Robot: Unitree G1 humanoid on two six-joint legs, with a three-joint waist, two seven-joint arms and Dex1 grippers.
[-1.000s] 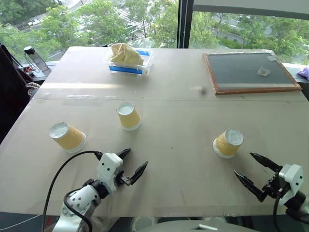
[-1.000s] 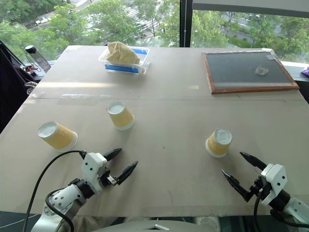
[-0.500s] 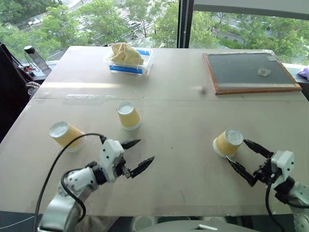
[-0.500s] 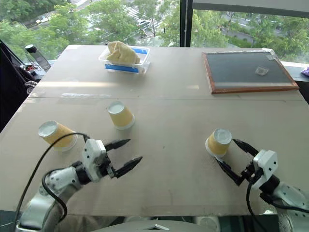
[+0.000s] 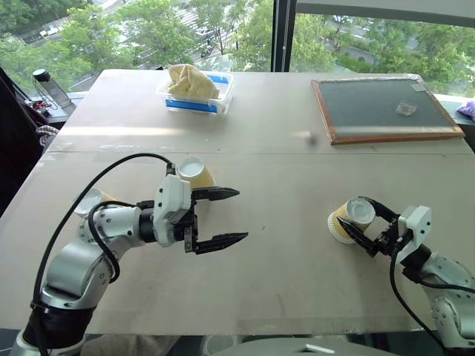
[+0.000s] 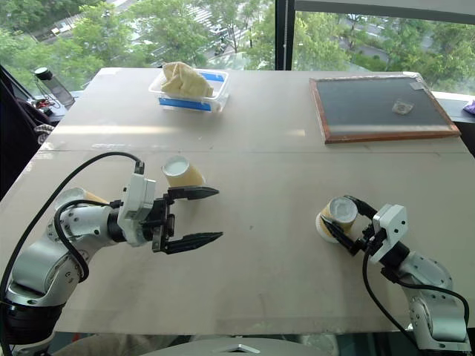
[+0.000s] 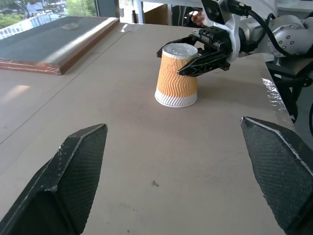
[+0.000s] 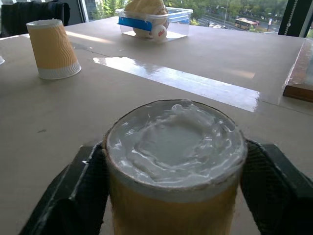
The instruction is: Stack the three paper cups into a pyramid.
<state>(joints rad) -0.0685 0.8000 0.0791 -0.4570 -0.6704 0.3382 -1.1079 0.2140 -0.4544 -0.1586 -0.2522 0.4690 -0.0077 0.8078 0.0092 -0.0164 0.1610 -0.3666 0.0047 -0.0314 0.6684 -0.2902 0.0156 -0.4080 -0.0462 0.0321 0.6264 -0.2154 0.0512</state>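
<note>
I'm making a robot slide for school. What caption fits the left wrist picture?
Right gripper closed around an upside-down paper cup on the table.

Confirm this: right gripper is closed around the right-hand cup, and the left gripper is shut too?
Not quite. The right gripper is closed on that paper cup, but the left gripper is wide open and empty, as the left eye view shows.

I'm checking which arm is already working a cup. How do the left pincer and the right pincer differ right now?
The left pincer is spread wide with nothing between its fingers, raised over bare table; the right pincer is closed on the sides of a paper cup. The left points across toward the right side, away from the middle cup behind it; the right sits low at its cup. Both have two black fingers.
</note>
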